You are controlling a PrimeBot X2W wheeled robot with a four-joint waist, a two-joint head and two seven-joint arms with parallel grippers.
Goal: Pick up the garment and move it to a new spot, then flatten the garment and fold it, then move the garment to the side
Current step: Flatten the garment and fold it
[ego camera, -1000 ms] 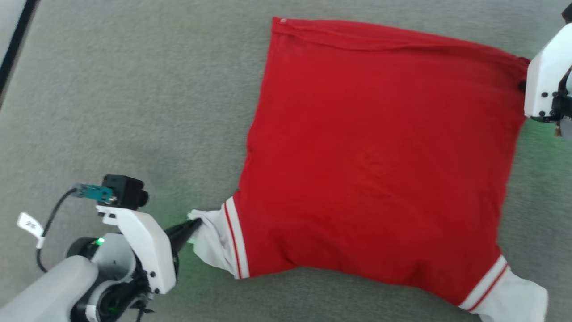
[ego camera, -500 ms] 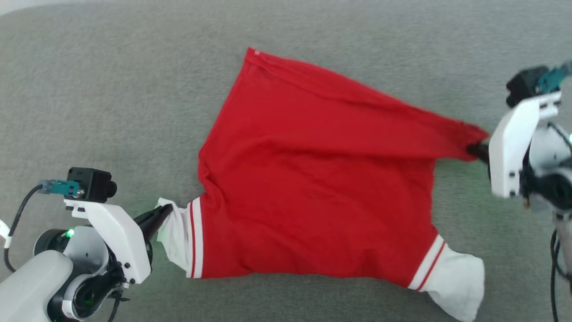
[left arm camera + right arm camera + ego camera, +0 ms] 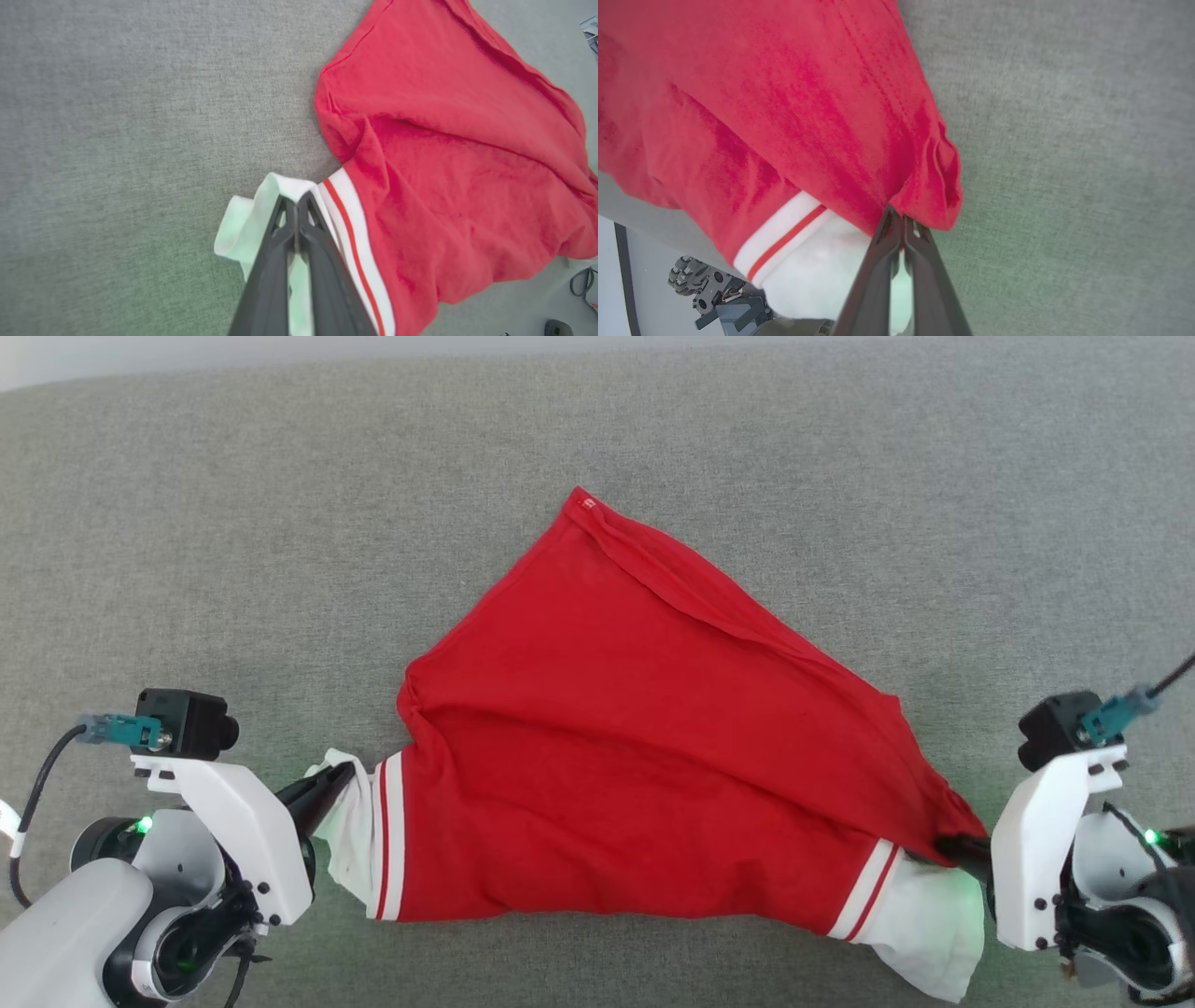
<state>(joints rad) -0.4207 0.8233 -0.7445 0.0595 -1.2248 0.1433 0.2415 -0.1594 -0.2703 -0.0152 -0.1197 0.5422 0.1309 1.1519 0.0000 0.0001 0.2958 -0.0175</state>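
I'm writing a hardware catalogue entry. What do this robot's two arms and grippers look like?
Both match. The left gripper and right gripper have long, dark, tapering jaws on an angular white bracket dotted with small dark screws. A black cube camera with a teal plug and dark cable sits on each. Small green lights glow at the wrists; the left forearm is pale grey.

The grey fabric surface (image 3: 233, 569) carries 1 thing, the red garment (image 3: 635, 784) with white sleeves, lying creased across it.
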